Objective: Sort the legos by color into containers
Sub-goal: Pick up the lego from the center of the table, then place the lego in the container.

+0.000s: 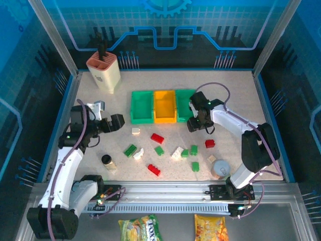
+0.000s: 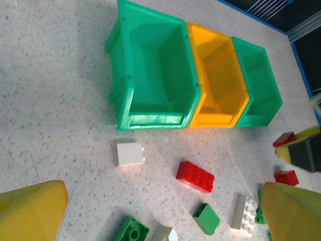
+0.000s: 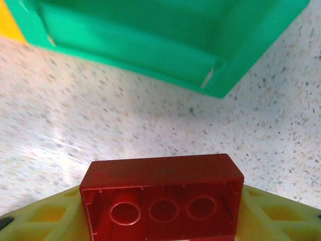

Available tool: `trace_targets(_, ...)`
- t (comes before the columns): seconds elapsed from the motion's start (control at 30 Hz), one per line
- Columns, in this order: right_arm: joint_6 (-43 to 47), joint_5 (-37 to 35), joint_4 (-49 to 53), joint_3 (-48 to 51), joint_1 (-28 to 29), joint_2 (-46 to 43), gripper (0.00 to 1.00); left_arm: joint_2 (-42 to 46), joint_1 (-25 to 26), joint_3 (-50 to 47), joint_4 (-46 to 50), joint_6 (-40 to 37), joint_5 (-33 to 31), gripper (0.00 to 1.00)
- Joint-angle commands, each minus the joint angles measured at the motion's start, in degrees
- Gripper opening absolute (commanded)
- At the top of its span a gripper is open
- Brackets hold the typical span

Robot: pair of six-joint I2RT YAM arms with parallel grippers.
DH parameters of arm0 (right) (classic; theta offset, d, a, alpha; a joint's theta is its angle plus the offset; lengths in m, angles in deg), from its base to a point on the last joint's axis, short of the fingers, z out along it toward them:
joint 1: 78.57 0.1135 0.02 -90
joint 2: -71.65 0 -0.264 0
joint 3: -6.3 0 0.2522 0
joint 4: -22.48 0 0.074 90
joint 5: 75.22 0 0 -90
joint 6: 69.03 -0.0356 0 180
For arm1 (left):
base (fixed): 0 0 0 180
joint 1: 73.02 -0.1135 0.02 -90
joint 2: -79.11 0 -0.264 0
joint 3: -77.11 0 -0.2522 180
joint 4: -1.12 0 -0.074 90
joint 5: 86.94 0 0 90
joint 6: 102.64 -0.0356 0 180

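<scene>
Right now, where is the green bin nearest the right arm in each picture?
Top external: the green bin ends the row's right side.
Left wrist: upper right, rightmost bin.
Right wrist: across the top, above the held red brick.
Shared landmark: the yellow-orange bin touching it.

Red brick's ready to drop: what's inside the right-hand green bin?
Nothing shows inside the right green bin in the left wrist view, but its near wall hides some floor, and the right arm covers its corner from above.
</scene>
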Motion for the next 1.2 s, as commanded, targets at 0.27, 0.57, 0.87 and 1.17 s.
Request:
trace_targets(0.27,-13.5,3.6,-0.4,-15.4,0.7,9.0,0.51,1.7,-0.1,0.9,7.7,-2.5,-1.5,0.99)
trace_targets(0.57,-15.0,0.1,0.7,-28.7,-0.6,20.9,0.52,4.6,0.7,-0.6,8.7,-3.5,-1.5,0.99)
trace_targets(0.87,-15.6,1.5,-0.8,-32.4,-3.3,24.7,0.53,4.5,1.8,-0.8,8.4,-4.2,-2.6,0.99)
trace_targets(1.17,-16.2,1.7,-2.1,-34.4,-4.9,27.3,0.55,4.8,2.7,-1.0,8.2,-4.1,-3.0,0.99)
